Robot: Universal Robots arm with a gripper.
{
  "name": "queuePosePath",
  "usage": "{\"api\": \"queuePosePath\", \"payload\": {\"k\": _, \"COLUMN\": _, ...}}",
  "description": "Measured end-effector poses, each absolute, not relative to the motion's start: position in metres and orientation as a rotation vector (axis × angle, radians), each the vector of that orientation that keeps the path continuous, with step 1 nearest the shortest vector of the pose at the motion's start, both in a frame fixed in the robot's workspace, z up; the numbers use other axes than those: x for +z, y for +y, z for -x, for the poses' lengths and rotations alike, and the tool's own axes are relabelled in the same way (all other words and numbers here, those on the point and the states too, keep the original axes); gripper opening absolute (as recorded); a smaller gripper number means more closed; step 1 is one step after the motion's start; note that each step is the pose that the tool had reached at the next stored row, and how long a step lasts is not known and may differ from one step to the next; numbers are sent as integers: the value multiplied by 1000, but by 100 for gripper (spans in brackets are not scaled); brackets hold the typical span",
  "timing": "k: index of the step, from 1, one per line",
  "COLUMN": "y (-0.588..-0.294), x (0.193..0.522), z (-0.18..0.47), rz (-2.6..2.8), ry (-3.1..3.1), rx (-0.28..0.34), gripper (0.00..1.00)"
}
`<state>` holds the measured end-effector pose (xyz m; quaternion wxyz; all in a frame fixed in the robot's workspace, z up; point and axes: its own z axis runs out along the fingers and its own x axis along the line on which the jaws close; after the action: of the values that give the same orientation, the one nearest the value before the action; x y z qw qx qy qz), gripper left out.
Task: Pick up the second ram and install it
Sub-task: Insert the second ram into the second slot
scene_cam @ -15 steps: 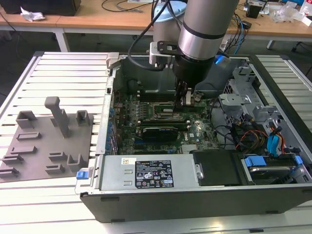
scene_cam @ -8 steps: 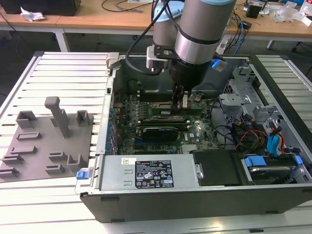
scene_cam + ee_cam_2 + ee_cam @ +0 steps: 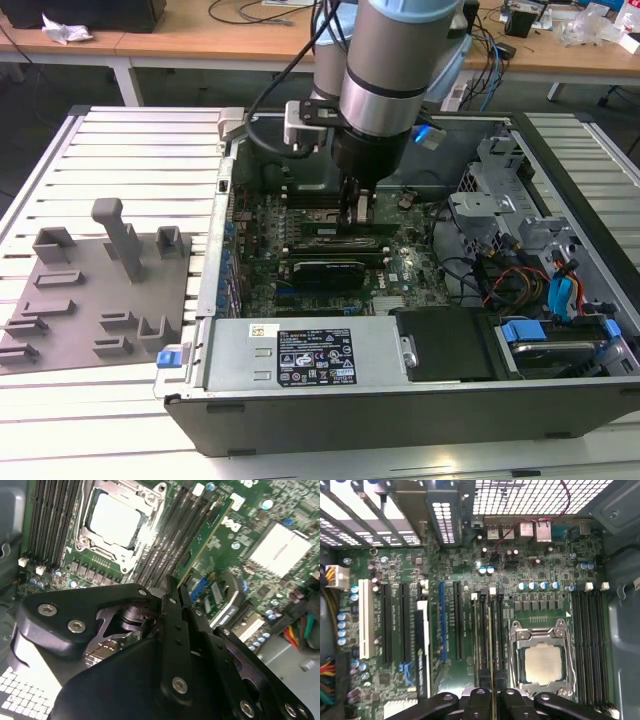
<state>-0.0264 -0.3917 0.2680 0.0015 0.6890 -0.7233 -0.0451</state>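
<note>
My tool (image 3: 491, 700) is closed on the second ram (image 3: 491, 645), a thin green stick seen edge-on in the first wrist view, standing upright over the black memory slots (image 3: 482, 630) just at 9 o'clock of the CPU socket (image 3: 542, 657). In the second wrist view its green edge (image 3: 207, 537) runs along those slots. The grey holder tray (image 3: 95, 300) lies on the tabletop (image 3: 150, 150), right beside the computer case (image 3: 400, 400).

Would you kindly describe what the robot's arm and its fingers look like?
The arm is a thick silver-grey cylinder with a light blue joint cap and a black wrist section, with black cables running alongside it. The gripper is matte black, built of flat linkage bars with silver screws, ending in narrow fingers.
</note>
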Motion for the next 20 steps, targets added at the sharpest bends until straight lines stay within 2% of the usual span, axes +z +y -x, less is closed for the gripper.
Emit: {"api": "queuePosePath", "payload": {"k": 20, "y": -380, "x": 227, "z": 35, "rz": -2148, "ry": -2282, "rx": -138, "gripper": 14}}
